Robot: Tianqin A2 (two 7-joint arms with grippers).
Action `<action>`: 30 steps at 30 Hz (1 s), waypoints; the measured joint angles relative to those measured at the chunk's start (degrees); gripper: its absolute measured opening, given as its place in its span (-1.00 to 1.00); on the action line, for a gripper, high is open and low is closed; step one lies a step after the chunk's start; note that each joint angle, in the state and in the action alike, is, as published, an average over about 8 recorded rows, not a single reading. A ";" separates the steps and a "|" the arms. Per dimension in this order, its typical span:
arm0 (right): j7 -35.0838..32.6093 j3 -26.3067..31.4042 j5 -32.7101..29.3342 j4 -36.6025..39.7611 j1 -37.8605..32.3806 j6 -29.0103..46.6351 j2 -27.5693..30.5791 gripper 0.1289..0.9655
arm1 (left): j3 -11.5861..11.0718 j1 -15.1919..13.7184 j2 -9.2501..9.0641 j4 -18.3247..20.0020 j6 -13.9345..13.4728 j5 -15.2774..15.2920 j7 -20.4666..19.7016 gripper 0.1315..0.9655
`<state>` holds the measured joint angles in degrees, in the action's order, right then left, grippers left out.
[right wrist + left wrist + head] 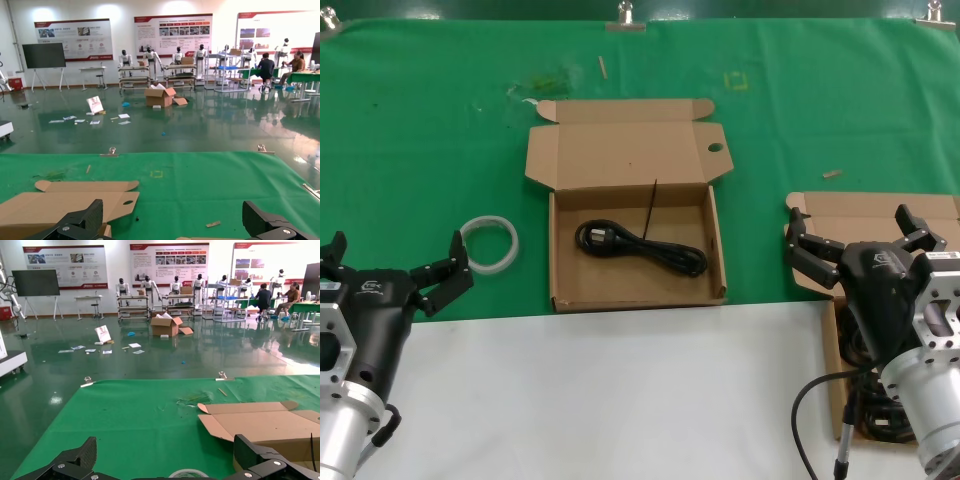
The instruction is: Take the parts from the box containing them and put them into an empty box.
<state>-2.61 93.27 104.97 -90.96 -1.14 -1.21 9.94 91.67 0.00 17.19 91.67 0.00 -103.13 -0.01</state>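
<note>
A shallow brown cardboard box with a round hole in its lid flap (638,245) lies open in the middle of the green-covered counter (420,130). One black power cord with a moulded plug (640,246) lies coiled loosely on its floor. At the right edge of the head view sits a second brown cardboard box with plain flaps (865,215), largely hidden behind the right arm; more black cords (865,400) show inside it below the arm. The right end effector (855,240) hovers over this box with its fingers spread wide and nothing between them. The left end effector (395,270) hangs at the near left, also spread and empty, just beside a white ring (488,243) lying on the green cloth.
</note>
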 joint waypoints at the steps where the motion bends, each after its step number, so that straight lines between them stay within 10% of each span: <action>1: 0.00 0.00 0.00 0.00 0.00 0.00 0.00 1.00 | 0.00 0.00 0.00 0.00 0.00 0.00 0.00 1.00; 30: 0.00 0.00 0.00 0.00 0.00 0.00 0.00 1.00 | 0.00 0.00 0.00 0.00 0.00 0.00 0.01 1.00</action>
<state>-2.61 93.27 104.97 -90.96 -1.14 -1.21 9.94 91.67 0.00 17.19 91.67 0.00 -103.13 0.00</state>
